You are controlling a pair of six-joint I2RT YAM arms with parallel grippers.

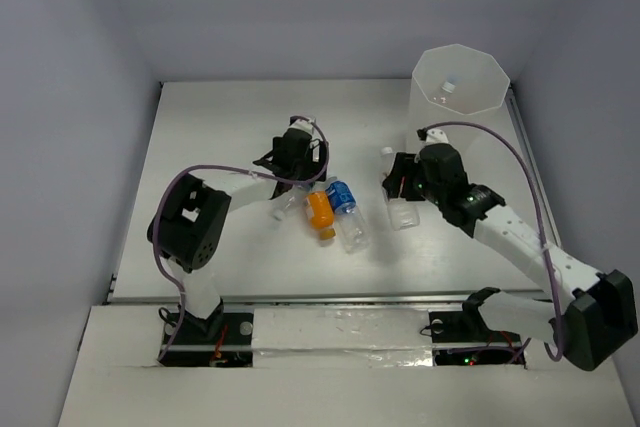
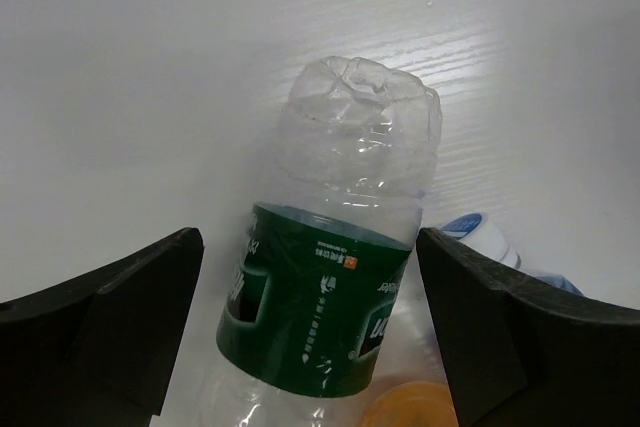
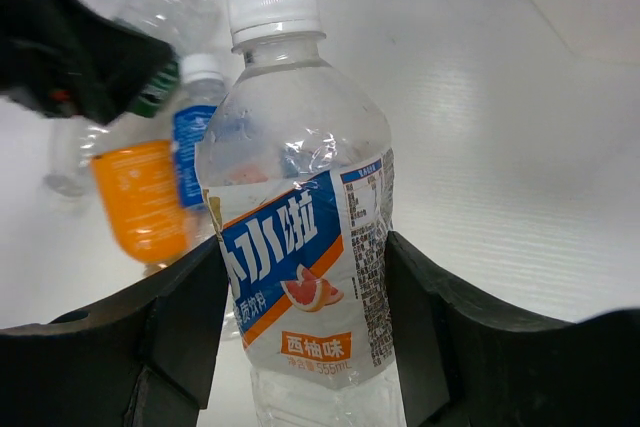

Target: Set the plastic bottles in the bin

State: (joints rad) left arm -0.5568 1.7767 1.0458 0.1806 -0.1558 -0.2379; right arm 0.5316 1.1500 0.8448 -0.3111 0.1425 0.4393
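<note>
- Right gripper (image 3: 305, 247) is clamped on the fruit-label bottle (image 3: 300, 147) at mid-body; left gripper (image 2: 308, 247) stands open astride the green-label bottle (image 2: 330, 287)
- We judge both light, thin-walled, crushable and slick, best gripped gently at the labelled waist
- We count four bottles on the table (image 1: 220, 127) and a fifth bottle (image 1: 448, 86) inside the one bin (image 1: 495, 67)

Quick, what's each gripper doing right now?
Left gripper: open, jaws either side of the green-label bottle, not gripping.
Right gripper: shut on the blue-and-orange-label bottle.
</note>
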